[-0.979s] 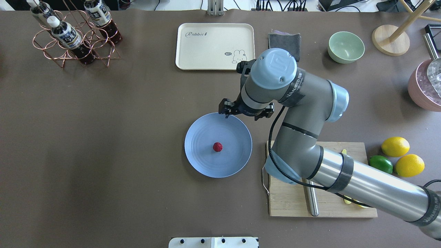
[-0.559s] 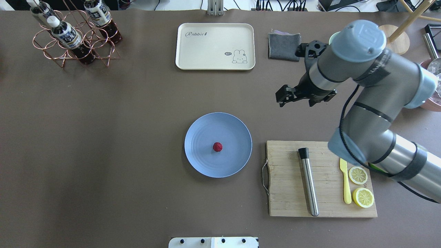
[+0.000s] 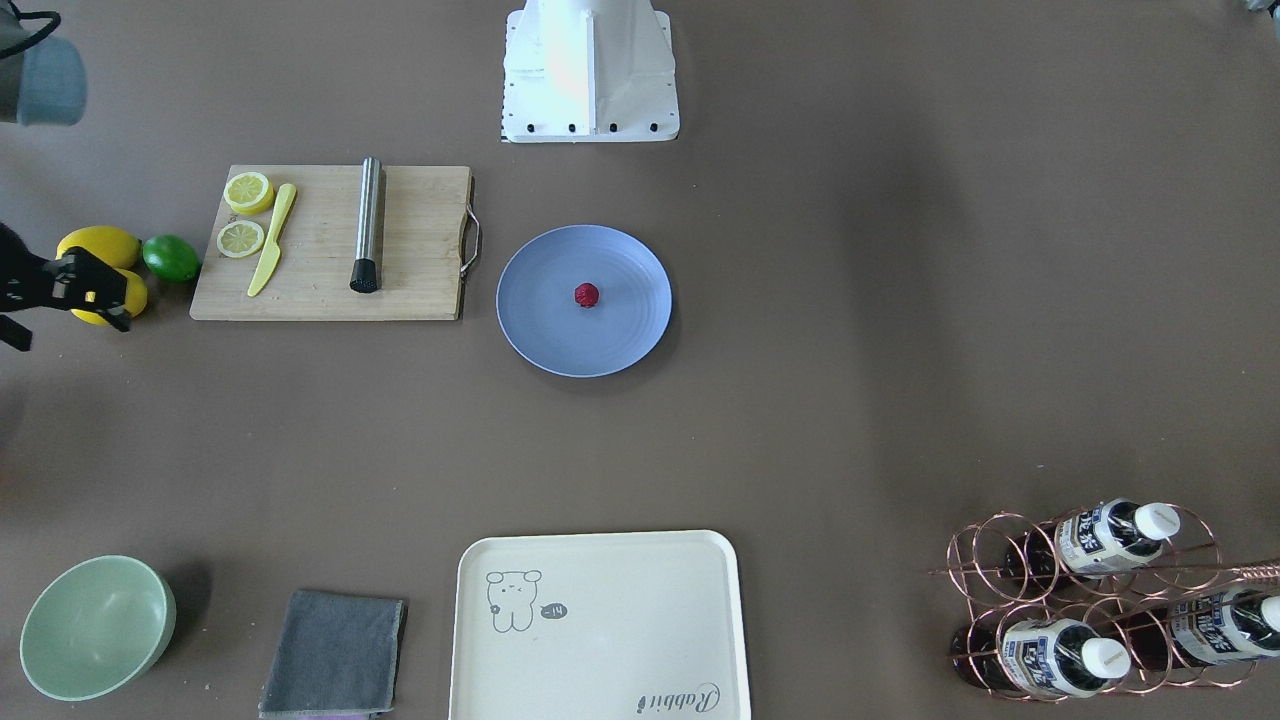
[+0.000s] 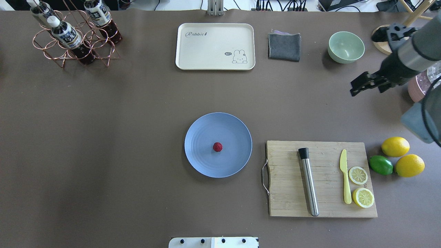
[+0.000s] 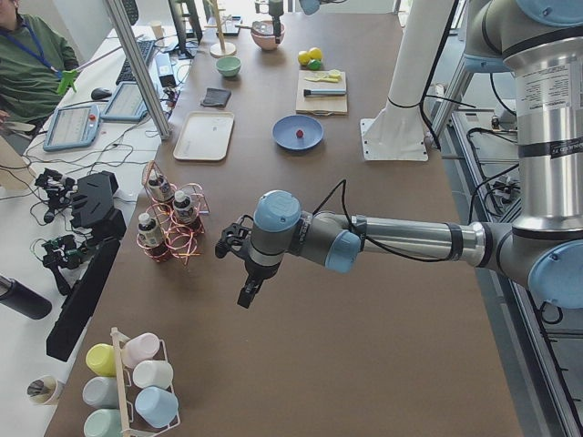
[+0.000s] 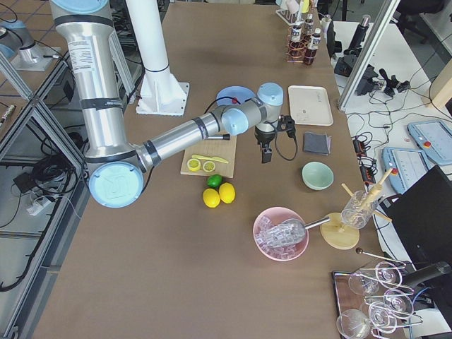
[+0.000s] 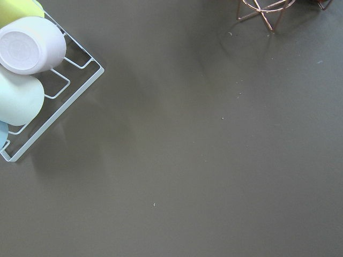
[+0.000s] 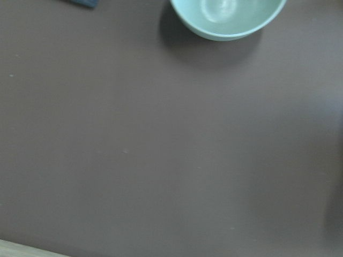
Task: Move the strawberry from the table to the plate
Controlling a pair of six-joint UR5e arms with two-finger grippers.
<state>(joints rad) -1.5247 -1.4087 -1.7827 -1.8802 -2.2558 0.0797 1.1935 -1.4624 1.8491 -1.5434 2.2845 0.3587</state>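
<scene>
The strawberry [image 4: 217, 147] [image 3: 586, 294], small and dark red, lies near the middle of the light blue plate [image 4: 206, 131] [image 3: 540, 310] on the table [image 4: 137, 137]. Nothing touches it. My right gripper [image 4: 368, 86] [image 3: 55, 305] hangs open and empty far right of the plate, above bare table between the green bowl and the lemons. My left gripper [image 5: 244, 289] shows only in the exterior left view, over the table's near end by the bottle rack, far from the plate; I cannot tell whether it is open or shut.
Right of the plate lies a cutting board [image 4: 286, 196] with a steel muddler [image 4: 308, 186], a yellow knife [image 4: 344, 179] and lemon halves. Lemons [image 4: 395, 146] and a lime [image 4: 380, 164] sit beyond it. At the back stand a cream tray [image 4: 213, 44], a grey cloth [image 4: 284, 46], a green bowl [image 4: 345, 47] and a bottle rack [image 4: 74, 38].
My right arm has swung from the plate's far rim away to the table's right side, its gripper open throughout. The strawberry has stayed still on the plate.
</scene>
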